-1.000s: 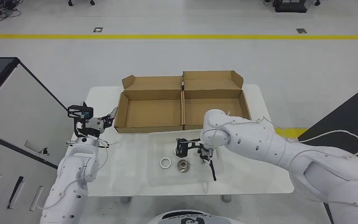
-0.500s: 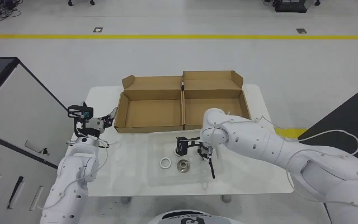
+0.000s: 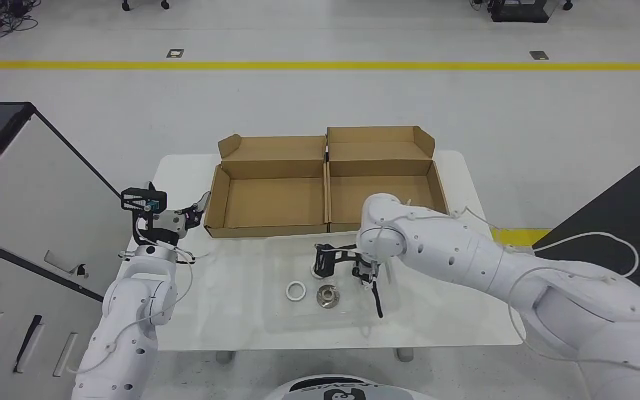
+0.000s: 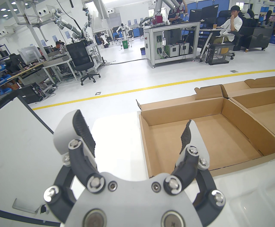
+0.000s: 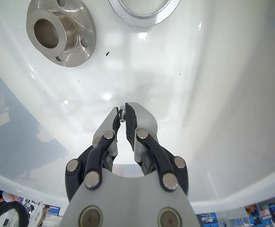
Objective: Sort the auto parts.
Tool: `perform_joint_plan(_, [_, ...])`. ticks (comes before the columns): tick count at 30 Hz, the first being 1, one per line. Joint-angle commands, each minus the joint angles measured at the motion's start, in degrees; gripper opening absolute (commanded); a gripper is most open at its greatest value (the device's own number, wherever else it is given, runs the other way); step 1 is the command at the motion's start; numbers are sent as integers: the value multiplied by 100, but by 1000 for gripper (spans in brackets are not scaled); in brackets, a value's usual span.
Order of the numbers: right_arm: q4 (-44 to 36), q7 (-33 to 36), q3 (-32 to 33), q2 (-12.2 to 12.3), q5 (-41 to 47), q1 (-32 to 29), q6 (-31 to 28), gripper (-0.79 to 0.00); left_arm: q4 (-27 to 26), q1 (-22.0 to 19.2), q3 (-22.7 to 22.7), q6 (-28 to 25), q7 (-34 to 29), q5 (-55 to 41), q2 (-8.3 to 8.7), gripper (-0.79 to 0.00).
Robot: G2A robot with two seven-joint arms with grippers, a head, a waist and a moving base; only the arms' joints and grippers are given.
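1. Toward 6 o'clock on the surface [image 3: 230, 290], inside the tray [image 3: 345, 318], the right gripper [image 5: 122, 106] has its fingers clamped on a small bolt [image 5: 121, 113]. Whether the bolt touches the tray floor I cannot tell.
2. The bolt is held only at the very fingertips, so the hold looks thin. I judge a slow, straight lift with no twist is best, since the bolt could otherwise pivot out.
3. Seen from above, the flange [image 5: 61, 32] lies at 9 o'clock from that gripper and one ring [image 5: 144, 10] at 9 o'clock from the flange. Both are apart from the bolt, so a vertical lift should leave them undisturbed.
4. The left box [image 3: 268, 200] and right box [image 3: 385, 195] stand side by side at the surface's 12 o'clock edge.
   - The carry should clear the tray wall, then the box's near wall.
   - Letting go low would keep the bolt from bouncing or rolling.
   - Which box suits bolts cannot be told.
5. The left gripper [image 4: 133, 117] is at the 9 o'clock edge, just beside the left box. Its fingers are wide apart and hold nothing, and it is out of the carry path.
6. Count: one bolt, one flange, two rings, one tray, two boxes, two grippers.
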Motion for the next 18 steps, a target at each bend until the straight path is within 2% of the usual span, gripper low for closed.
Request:
perform_joint_plan(1, [12, 8, 0, -8, 38, 14, 8, -785, 0, 0, 0, 0, 0, 0, 0, 0])
perform_joint_plan(6, [-111, 94, 12, 26, 312, 165, 94, -785, 0, 0, 0, 0, 0, 0, 0, 0])
perform_joint_plan(15, [-887, 363, 180, 323, 941, 515, 364, -785, 0, 0, 0, 0, 0, 0, 0, 0])
perform_joint_plan(18, [-931, 378, 180, 333, 950, 526, 378, -785, 0, 0, 0, 0, 0, 0, 0, 0])
